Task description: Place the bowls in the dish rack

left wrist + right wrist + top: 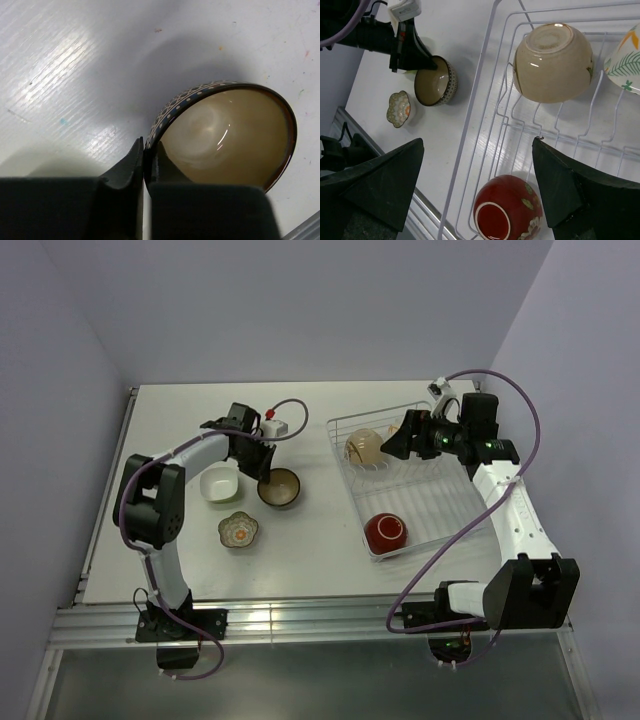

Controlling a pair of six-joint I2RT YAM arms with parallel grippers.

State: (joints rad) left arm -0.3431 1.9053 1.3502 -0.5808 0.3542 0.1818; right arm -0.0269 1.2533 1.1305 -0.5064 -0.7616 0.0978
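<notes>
Two claws are at work. The left claw (145, 150) pinches the rim of the dark brown bowl (225, 140), one finger inside and one outside. The right claw (477, 175) hangs spread wide over the dish rack (440, 510), with a red bowl (507, 210) below between its fingers and a cream bowl (552, 62) just beyond.

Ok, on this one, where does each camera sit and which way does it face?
Top external: high behind the left arm and right arm, both in view, facing down on the table and dish rack.
Left wrist: facing down at the dark brown bowl; the left jaws pinch its rim.
Right wrist: above the dish rack, facing down; the right jaws stand wide apart.
Shared: the dark brown bowl appears in all three views.
</notes>
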